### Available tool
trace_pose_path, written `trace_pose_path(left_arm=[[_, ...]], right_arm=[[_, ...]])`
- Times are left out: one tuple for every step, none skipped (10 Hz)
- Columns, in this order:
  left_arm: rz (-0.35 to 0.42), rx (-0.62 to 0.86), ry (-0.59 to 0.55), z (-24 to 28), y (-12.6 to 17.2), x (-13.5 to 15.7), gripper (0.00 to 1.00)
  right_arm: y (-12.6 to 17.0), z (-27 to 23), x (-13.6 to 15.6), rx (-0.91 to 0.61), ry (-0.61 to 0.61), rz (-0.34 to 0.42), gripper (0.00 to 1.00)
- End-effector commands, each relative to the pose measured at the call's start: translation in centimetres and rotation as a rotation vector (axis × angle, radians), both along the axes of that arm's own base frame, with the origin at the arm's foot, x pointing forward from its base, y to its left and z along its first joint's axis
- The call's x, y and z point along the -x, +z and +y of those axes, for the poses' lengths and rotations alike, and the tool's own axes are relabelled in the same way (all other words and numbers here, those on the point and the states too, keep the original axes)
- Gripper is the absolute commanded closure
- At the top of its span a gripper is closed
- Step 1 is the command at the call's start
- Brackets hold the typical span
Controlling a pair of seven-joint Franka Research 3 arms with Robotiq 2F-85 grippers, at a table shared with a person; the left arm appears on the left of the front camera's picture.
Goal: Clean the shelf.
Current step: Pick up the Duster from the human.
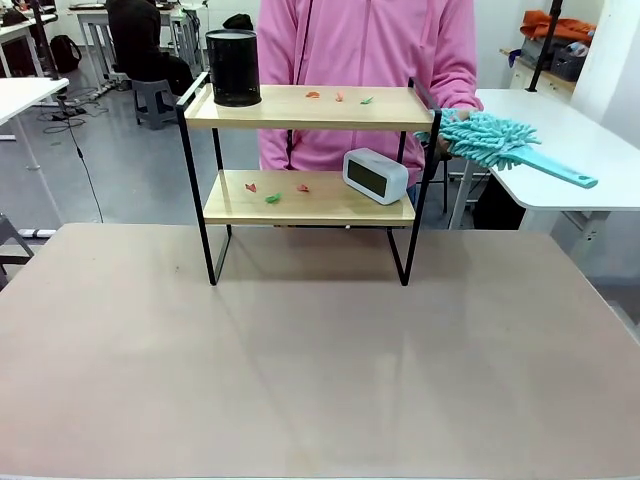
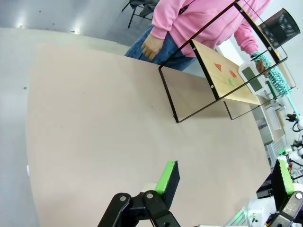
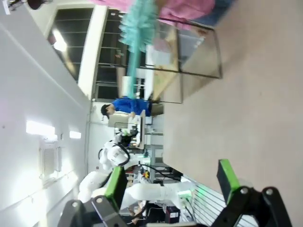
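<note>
Shelf (image 1: pixel 285 107) with six scraps (image 1: pixel 313 95), one clock (image 1: pixel 375 175), one cup (image 1: pixel 233 68)

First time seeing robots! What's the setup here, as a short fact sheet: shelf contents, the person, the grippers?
shelf: two tiers, on the far side of the table
top board: black cup at left end; red and green scraps
lower board: white clock at right; more scraps
person: behind the shelf, holding a teal duster by its left end
left gripper: open, empty, above the table
right gripper: open, empty
</note>
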State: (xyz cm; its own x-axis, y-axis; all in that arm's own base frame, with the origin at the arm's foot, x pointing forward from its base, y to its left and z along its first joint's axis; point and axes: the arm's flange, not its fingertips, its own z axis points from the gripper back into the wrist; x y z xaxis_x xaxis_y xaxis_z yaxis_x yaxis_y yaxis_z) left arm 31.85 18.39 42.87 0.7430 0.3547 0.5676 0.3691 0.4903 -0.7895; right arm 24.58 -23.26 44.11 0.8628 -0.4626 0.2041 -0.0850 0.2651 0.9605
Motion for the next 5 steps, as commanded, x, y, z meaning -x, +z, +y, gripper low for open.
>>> trace_pose_path(left_arm=[[-0.038,0.008,-0.001,0.0,0.0,-0.2,0.0],[-0.038,0.008,-0.001,0.0,0.0,-0.2,0.0],[-0.038,0.008,-0.001,0.0,0.0,-0.2,0.0],[-0.038,0.008,-0.001,0.0,0.0,-0.2,0.0],[-0.038,0.008,-0.001,0.0,0.0,-0.2,0.0]], right_arm=[[4.5,1.2,-5.9,-0.008,-0.001,-0.013,0.0],[5.5,3.6,-8.7,0.004,0.063,-0.011,0.0],[6.1,5.6,-11.4,-0.012,0.087,0.005,0.0],[6.2,7.4,-14.2,-0.029,0.109,0.047,0.0],[5.9,9.4,-16.9,-0.023,0.093,0.086,0.0]])
